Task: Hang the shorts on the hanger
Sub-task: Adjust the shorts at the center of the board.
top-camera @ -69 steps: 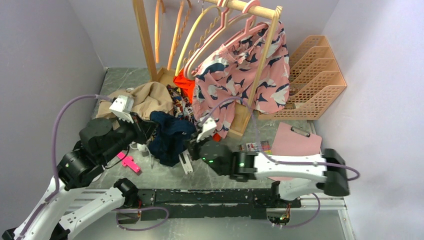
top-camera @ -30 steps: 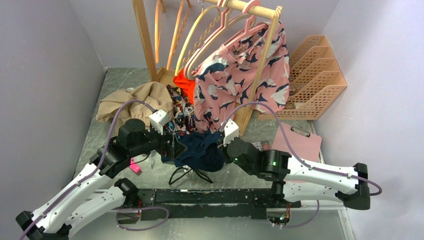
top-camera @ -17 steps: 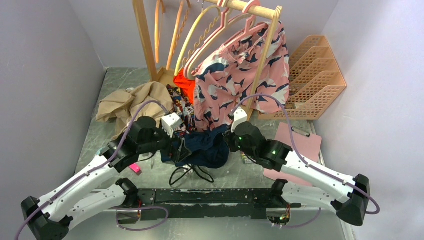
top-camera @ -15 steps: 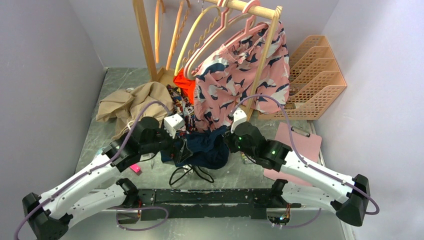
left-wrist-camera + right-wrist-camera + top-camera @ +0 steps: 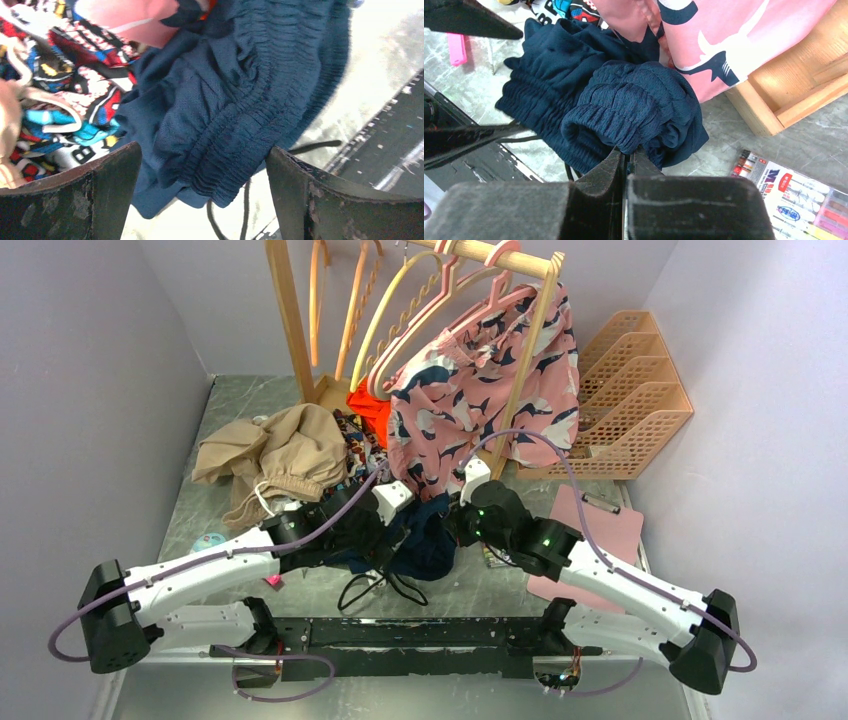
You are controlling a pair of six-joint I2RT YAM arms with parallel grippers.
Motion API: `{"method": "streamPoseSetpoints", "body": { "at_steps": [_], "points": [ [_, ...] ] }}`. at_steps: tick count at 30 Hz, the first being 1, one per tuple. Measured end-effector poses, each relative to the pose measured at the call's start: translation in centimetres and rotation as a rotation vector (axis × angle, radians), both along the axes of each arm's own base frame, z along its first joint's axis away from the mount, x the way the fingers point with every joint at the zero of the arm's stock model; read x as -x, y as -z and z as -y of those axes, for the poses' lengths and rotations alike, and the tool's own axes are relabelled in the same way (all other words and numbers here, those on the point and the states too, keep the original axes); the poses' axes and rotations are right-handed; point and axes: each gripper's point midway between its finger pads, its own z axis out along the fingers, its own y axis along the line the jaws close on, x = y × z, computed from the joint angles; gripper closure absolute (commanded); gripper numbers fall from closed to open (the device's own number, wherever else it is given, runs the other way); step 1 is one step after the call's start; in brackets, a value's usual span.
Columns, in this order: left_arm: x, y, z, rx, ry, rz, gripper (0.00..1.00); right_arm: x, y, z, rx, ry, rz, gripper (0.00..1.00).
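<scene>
Right wrist: your right claw [image 5: 626,154] pinches the navy fabric shorts [image 5: 624,105]; your gaping left claw [image 5: 200,162] could snag the multicoloured printed garment [image 5: 75,100].

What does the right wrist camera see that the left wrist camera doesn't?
Only the right wrist view shows the right end effector shut, pinching the waistband of the navy shorts, plus a marker pack and the wooden rack base. Only the left wrist view shows a bit of tan garment at the edge. Both show the navy shorts, the pink printed shorts and the grey table.
</scene>
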Motion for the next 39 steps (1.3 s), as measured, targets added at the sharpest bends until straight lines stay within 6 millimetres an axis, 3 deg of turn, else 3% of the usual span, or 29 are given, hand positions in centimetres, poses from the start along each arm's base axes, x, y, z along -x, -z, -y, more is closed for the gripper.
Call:
{"method": "streamPoseSetpoints", "body": {
  "at_steps": [6, 10, 14, 15, 17, 20, 22, 28, 30, 33, 39],
  "points": [
    [-1.8, 0.4, -1.2, -0.065, -0.090, 0.066, 0.24, 0.3, -0.6, -0.1, -0.031, -0.008, 0.000, 1.00],
    [-2.4, 1.3, -1.7, -0.111, -0.122, 0.072, 0.52, 0.5, -0.9, -0.2, -0.048, -0.014, -0.004, 1.00],
    [-2.7, 1.5, -1.9, -0.123, -0.149, 0.076, 0.90, 0.6, -0.9, -0.2, -0.051, -0.014, -0.007, 1.00],
    [-2.7, 1.4, -2.0, -0.121, -0.155, 0.078, 0.93, 0.6, -0.9, -0.2, -0.051, -0.014, -0.007, 1.00],
    [-2.8, 1.3, -2.1, -0.115, -0.165, 0.080, 0.93, 0.6, -0.9, -0.2, -0.050, -0.013, -0.009, 0.84],
    [-2.7, 0.7, -2.1, -0.087, -0.184, 0.077, 0.93, 0.7, -0.8, -0.1, -0.050, -0.008, -0.020, 0.51],
    [-2.7, -0.2, -1.9, -0.057, -0.200, 0.076, 0.93, 0.9, -0.8, 0.1, -0.053, -0.002, -0.027, 0.40],
    [-3.5, -5.3, -0.6, 0.110, -0.283, 0.088, 0.93, 1.6, -1.9, 0.9, -0.095, 0.009, -0.020, 0.29],
    [-3.6, -6.1, -0.5, 0.146, -0.317, 0.080, 0.93, 1.9, -1.8, 1.1, -0.111, 0.015, -0.027, 0.28],
    [-3.7, -6.1, -0.8, 0.169, -0.372, 0.060, 0.93, 2.5, -0.4, 1.5, -0.119, 0.029, -0.065, 0.27],
    [-3.7, -5.7, -1.7, 0.176, -0.458, 0.034, 0.93, 4.4, 4.9, 2.7, -0.129, 0.097, -0.200, 0.30]
  ]
}}
